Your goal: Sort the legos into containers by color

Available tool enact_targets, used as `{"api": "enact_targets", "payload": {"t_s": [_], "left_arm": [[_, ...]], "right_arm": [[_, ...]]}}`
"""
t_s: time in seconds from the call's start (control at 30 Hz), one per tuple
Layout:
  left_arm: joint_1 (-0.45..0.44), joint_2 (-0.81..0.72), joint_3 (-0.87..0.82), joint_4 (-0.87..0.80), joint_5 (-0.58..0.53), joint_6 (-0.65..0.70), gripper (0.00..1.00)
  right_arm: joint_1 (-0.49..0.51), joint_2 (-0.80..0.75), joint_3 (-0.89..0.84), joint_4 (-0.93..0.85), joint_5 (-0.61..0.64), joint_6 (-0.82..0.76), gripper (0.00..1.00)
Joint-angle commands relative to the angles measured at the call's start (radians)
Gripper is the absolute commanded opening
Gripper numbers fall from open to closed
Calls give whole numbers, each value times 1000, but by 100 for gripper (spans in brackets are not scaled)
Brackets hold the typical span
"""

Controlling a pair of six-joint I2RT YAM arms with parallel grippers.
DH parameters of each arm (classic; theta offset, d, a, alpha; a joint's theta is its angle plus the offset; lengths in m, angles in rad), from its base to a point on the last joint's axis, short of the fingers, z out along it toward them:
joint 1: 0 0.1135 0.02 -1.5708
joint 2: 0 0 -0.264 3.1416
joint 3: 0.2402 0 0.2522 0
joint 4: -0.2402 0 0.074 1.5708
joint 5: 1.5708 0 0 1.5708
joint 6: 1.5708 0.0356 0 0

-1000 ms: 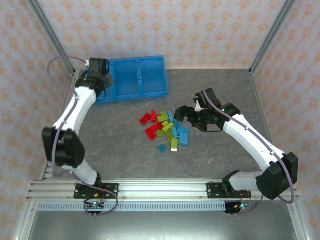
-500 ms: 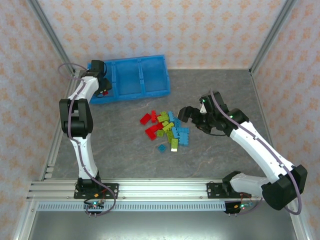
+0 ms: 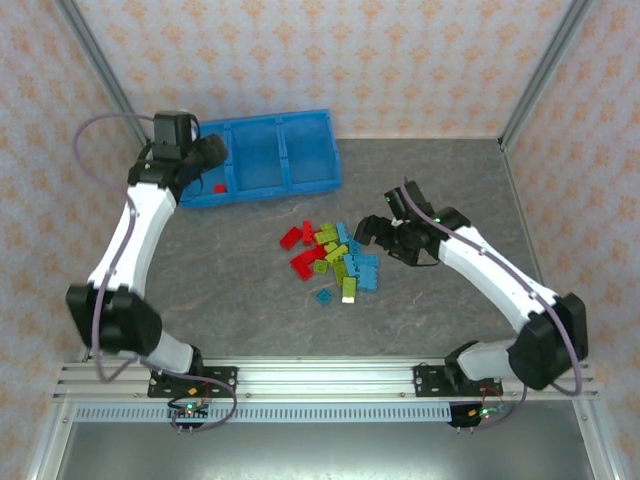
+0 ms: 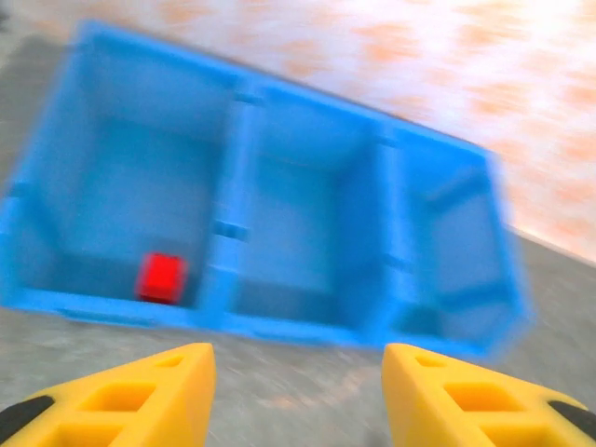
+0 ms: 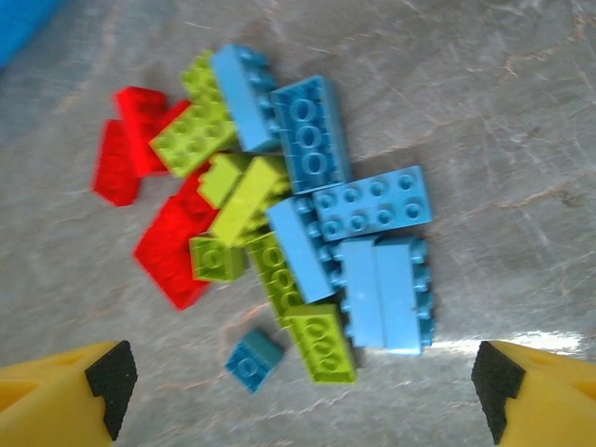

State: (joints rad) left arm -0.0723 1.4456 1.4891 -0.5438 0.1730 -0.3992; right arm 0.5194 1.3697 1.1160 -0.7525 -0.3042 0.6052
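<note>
Now we see both tools empty, the left half open, the right spread wide: left tool [image 4: 298, 396] at the long bright-blue plastic tray [image 3: 305, 160], far-left worktop [image 3: 250, 320] corner, one small red plastic brick [image 4: 160, 277] in its left-end compartment; right tool [image 5: 303, 382] above the red, green and blue studded-brick pile [image 5: 289, 233] mid-worktop.

Grey marbled tabletop [image 3: 230, 300]; peach patterned walls [image 3: 400, 60] behind and at sides; metal corner posts [image 3: 545, 70]; slotted aluminium rail [image 3: 320, 378] along near edge.

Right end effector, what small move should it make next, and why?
Probably lower the right end effector onto the side-by-side light-blue bricks: it hangs open above the pile, and those lie at the pile's edge with bare table beside them.
</note>
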Motion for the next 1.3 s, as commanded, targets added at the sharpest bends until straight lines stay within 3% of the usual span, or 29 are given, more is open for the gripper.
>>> {"api": "enact_targets", "payload": {"t_s": [0.0,0.13,0.23,0.37,0.5,0.63,0.93,1.2,1.27], "left_arm": [[-165,-161,-85,-26,48,147,53],[-260,-325,-173,-94,136,303,60],[-267,-421,-252,-128,238,492,68],[-267,-502,-397,-68,279,663,78],[-267,-523,-491,36,290,668,87],[-267,-502,-515,56,233,670,92],[-267,-554,-607,135,172,673,94],[-267,-542,-619,135,176,672,94],[-267,-542,-619,137,176,672,94]], "right_arm": [[33,88,-17,15,76,-16,95],[45,188,-13,53,100,-59,87],[47,256,26,99,117,-119,79],[46,373,117,111,131,-177,74],[45,473,193,145,125,-188,74],[46,537,239,122,215,-161,59],[46,559,180,148,180,-151,57],[46,565,151,157,160,-134,43],[46,546,141,159,177,-136,35]]}}
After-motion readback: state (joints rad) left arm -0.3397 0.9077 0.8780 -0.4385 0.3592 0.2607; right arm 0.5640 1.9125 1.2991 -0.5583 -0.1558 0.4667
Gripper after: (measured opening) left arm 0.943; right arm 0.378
